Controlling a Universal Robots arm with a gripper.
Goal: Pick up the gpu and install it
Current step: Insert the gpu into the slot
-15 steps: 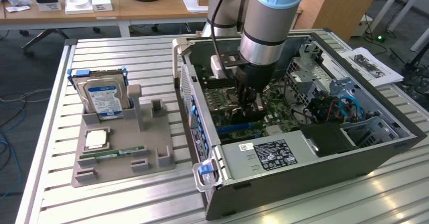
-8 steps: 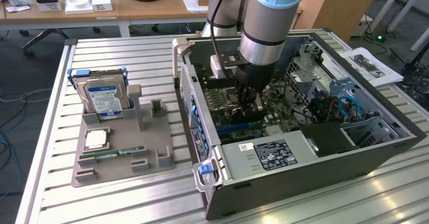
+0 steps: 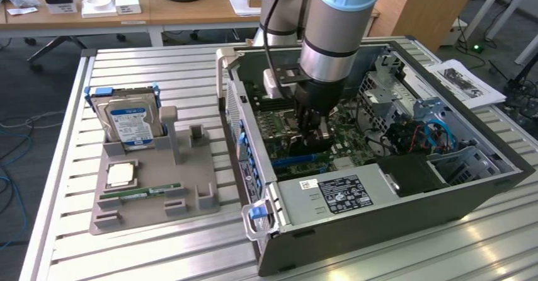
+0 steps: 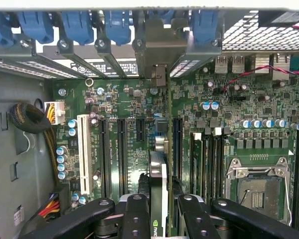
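Holding the gpu (image 4: 158, 174) edge-on, the gripper (image 4: 159, 211) is clamped on it inside the computer case (image 3: 404, 205), over the motherboard (image 4: 124, 99) slots. The pickup is done; the seating seems not yet finished.

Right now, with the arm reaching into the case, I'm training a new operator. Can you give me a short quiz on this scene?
1. True or false: the gripper is shut on the gpu.
2. Fill in the blank: inside the computer case, the gpu is held edge-on over the green ____.
3. Multiple choice: where is the hard drive?
A) inside the computer case
B) standing in the grey holder beside the case
C) lying on the wooden desk

Key:
1. True
2. motherboard
3. B
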